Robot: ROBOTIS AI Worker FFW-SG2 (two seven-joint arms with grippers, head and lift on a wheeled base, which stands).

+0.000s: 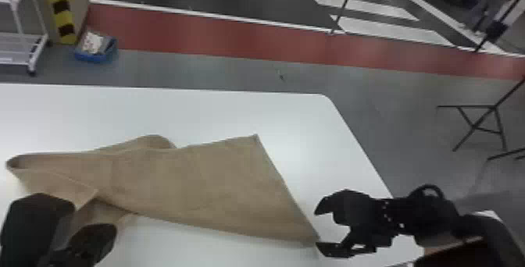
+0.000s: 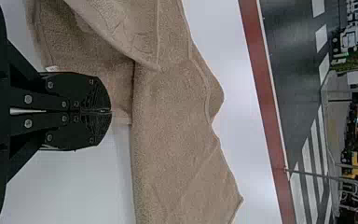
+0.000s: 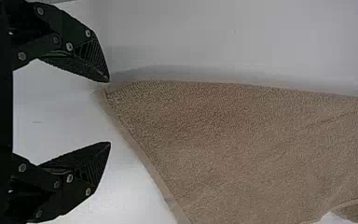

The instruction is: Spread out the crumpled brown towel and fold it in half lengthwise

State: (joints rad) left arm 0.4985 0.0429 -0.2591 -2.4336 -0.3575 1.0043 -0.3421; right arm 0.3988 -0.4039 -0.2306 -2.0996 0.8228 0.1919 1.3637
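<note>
The left pincer [image 2: 111, 111] has its two fingers pressed together, and I can't see any cloth pinched between them. It is over the messy end of the towel [image 1: 203, 176], low on the left of the head view. The right pincer [image 1: 318, 228] has its fingers spread wide with nothing in the gap. It is low on the right of the head view, right next to one corner of the towel.

The towel lies on the white desk [image 1: 234, 110], going from the left edge of the head view to a bit right of the middle. I think the job is only part done. The right part is spread fairly flat, with one corner poking up near the middle and one down by the right pincer. The left part is a muddle: it curls over, a flap crosses on top, and a round bump sticks out along the top edge. That end seems to need pulling out straight. The long fold in half looks like it is all left to do. The towel is brown, soft and a bit fuzzy, with a thin stitched edge.
</note>
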